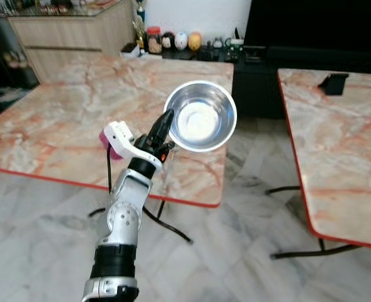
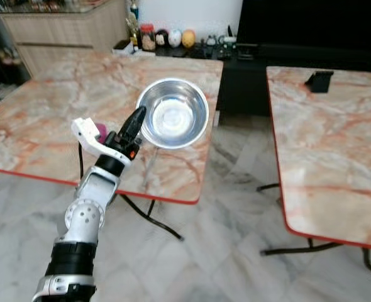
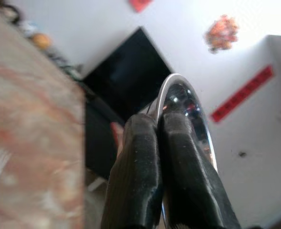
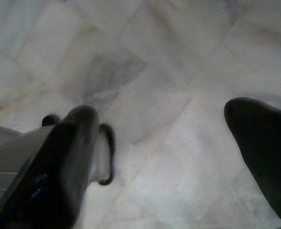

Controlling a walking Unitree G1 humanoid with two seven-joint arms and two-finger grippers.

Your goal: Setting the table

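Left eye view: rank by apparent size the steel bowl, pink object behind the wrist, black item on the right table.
1. Shiny round steel bowl, pinched at its rim by the left gripper; held nearer the camera, so flattered.
2. Small black item and pink object (partly hidden): too alike to rank.

We count one stainless steel bowl (image 1: 200, 116), and two marble-topped tables with red edging: the near table (image 1: 60, 126) and the table to the right (image 1: 343, 151). One small black object (image 1: 333, 83) lies on the right one. On the dark shelf behind we make out three egg-shaped figurines (image 1: 181, 41) and one red-lidded jar (image 1: 154, 39). One wooden cabinet (image 1: 72, 31) stands behind.
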